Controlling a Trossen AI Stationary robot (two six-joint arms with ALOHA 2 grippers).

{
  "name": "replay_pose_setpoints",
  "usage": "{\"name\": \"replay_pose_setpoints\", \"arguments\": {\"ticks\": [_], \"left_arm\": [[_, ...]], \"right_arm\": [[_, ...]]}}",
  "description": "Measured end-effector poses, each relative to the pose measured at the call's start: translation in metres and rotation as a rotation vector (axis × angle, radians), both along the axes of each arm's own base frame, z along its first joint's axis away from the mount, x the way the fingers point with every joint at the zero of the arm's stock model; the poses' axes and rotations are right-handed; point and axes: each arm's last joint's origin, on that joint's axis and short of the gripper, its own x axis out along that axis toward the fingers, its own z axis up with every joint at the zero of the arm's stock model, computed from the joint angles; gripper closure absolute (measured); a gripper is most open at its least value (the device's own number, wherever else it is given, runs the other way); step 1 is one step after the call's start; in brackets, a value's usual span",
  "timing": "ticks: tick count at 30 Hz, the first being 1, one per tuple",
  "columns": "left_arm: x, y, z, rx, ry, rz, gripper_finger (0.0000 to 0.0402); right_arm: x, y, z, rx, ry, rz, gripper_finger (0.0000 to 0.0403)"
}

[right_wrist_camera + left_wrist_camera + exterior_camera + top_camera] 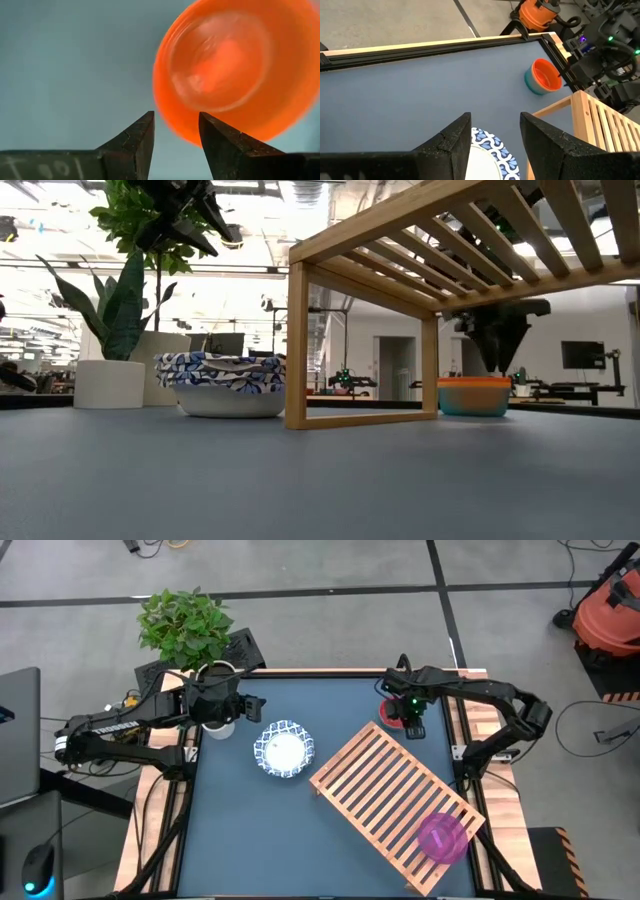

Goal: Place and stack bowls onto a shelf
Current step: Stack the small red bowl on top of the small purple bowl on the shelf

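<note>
The right gripper (176, 131) hung, fingers apart, over one orange bowl (235, 70) nested in teal. The left gripper (495, 137) hovered, parted, beside one blue-patterned bowl (283, 749). One magenta bowl (441, 837) sat on the slatted shelf (385, 790).

I'm holding my right gripper (176, 137) pointing straight down, fingers parted with nothing between them. My left gripper (492, 142) is reaching forward and tilting downward, jaws apart too, apparently empty.
</note>
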Motion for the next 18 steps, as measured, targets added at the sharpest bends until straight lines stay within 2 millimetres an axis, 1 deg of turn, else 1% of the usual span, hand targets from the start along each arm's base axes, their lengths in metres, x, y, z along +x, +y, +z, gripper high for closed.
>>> {"name": "replay_pose_setpoints", "arguments": {"ticks": [2, 4, 10, 18], "left_arm": [[0.0000, 0.0000, 0.0000, -0.001, 0.000, 0.000, 0.0248], [0.0000, 0.0000, 0.0000, 0.000, -0.001, 0.002, 0.0248], [-0.0004, 0.0008, 0.0002, 0.011, -0.001, 0.031, 0.0248], [-0.0003, 0.0005, 0.0002, 0.000, -0.007, 0.029, 0.0248]], "right_arm": [[-0.0041, 0.0033, -0.0074, 0.016, 0.033, 0.010, 0.0223], [-0.0052, 0.0046, -0.0097, 0.000, 0.058, 0.018, 0.0223], [-0.0024, 0.0030, -0.0060, -0.031, 0.051, 0.021, 0.0223], [0.0041, 0.0027, -0.0059, -0.030, -0.015, 0.061, 0.0223]]}}
